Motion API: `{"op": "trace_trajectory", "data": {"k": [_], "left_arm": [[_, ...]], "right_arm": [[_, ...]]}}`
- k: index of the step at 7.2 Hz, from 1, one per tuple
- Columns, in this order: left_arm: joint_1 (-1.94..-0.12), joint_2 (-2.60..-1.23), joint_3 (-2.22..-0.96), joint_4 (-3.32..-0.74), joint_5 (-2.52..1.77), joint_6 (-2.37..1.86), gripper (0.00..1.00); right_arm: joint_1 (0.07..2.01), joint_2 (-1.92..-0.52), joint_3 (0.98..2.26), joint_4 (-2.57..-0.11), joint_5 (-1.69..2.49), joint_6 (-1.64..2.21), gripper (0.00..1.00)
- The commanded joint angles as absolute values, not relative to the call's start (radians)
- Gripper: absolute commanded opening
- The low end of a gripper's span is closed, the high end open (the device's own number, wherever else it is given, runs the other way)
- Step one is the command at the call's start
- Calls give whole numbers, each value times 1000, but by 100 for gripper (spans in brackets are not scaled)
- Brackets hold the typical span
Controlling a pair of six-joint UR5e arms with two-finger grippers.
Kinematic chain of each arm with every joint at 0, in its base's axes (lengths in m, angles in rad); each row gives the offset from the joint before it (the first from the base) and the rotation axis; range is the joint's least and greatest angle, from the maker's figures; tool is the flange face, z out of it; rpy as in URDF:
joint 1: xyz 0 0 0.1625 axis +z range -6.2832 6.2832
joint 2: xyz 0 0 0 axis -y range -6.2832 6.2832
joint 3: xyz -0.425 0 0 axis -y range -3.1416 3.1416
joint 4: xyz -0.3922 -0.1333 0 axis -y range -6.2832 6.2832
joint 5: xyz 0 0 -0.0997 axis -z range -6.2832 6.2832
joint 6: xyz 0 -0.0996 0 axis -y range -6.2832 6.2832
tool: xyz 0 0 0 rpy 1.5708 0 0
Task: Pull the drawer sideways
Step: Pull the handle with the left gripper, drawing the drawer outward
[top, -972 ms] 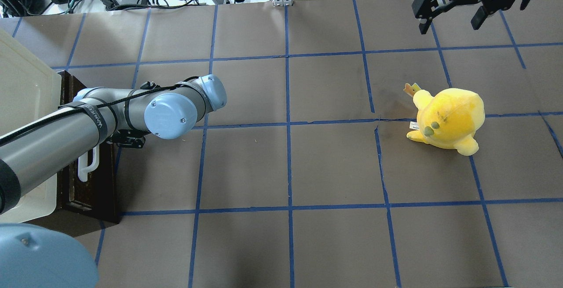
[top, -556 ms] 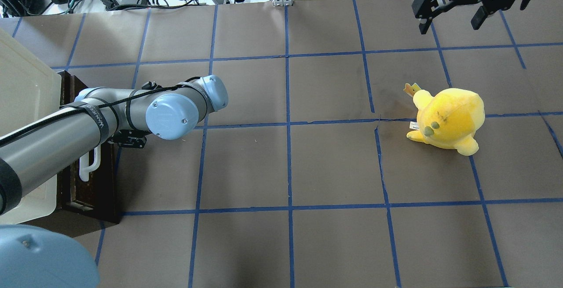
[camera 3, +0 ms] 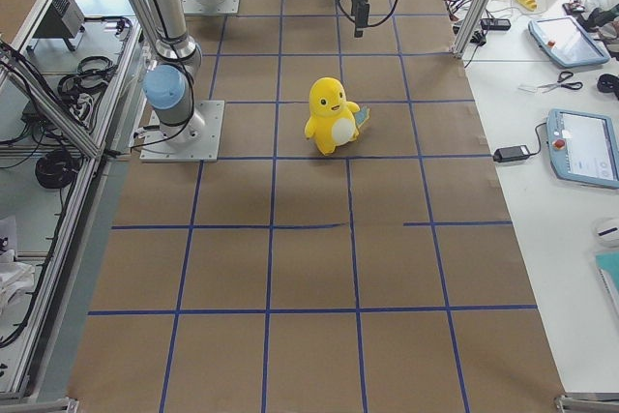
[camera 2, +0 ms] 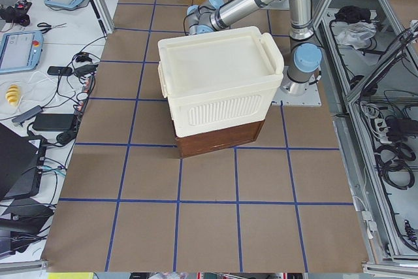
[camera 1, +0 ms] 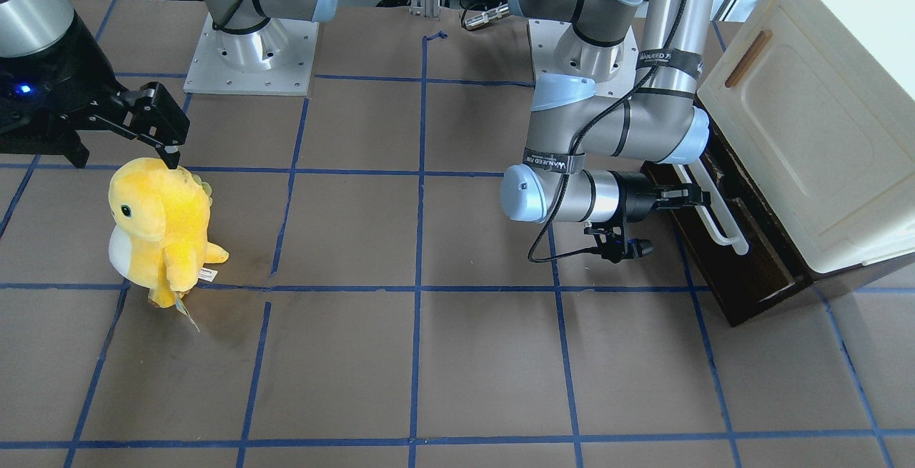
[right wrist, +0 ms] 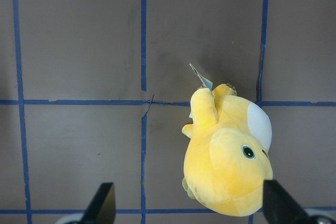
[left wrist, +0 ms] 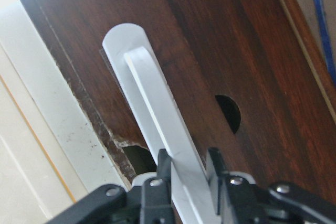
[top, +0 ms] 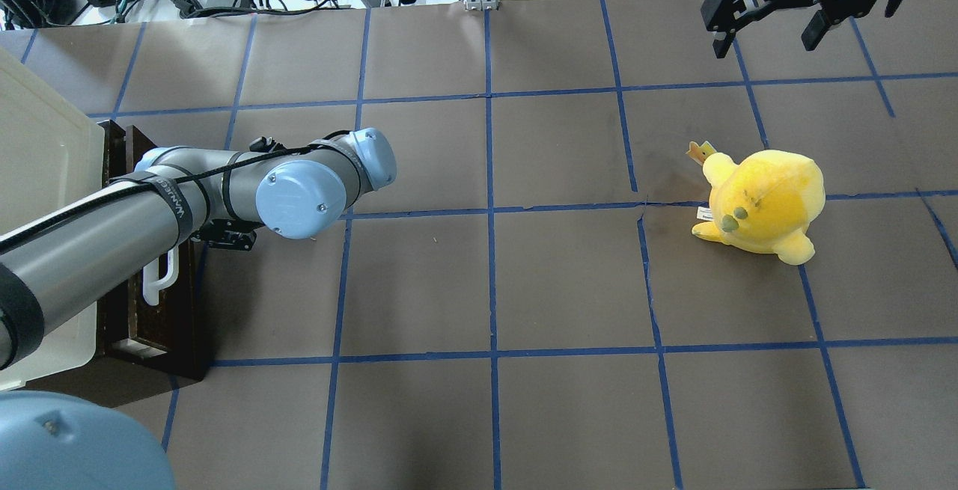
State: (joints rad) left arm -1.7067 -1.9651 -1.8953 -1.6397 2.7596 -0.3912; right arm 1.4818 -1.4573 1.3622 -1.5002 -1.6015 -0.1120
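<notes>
Since a second ago the left arm's elbow has shifted a little toward the middle of the tabletop, and the drawer has come with it, its white handle now standing slightly further out from the cream cabinet above it. The drawer sits well in from the tabletop's edge on the robot's left, under that cabinet, only partly drawn out. Its inside is not visible in any view.

The left pincer is clenched on the handle, one finger on each side of the white bar. The wrist view shows this closely, but the bar's lower end is cut off by the frame. A round hole sits in the dark wood just beside the bar. From overhead the forearm covers the pincer almost wholly, along with the upper part of the handle. From the left end, the cabinet hides the drawer front, and only dark wood below it shows. The right-end view shows only a bit of the drawer's dark wood at the top, behind the arm.

The right pincer hangs released, fingers wide apart, over the far right of the tabletop, its upper body cut off by the frame. A yellow plush toy stands nearer the robot than that pincer, well apart from the drawer.
</notes>
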Motion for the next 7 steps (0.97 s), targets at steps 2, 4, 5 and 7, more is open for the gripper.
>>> {"op": "trace_trajectory", "data": {"k": [2,4,5,7], "left_arm": [[-1721,-1965,-1894,-1646,2760,-390,4],[-1733,-1967,-1893,-1646,2760,-390,2],[-1738,-1965,-1888,-1646,2760,-390,1],[-1747,-1967,-1884,-1646,2760,-388,0]], "right_arm": [[1482,-1457,1362,-1500,-1601,-112,100],[1482,-1457,1362,-1500,-1601,-112,100],[1482,-1457,1362,-1500,-1601,-112,100],[1482,-1457,1362,-1500,-1601,-112,100]]}}
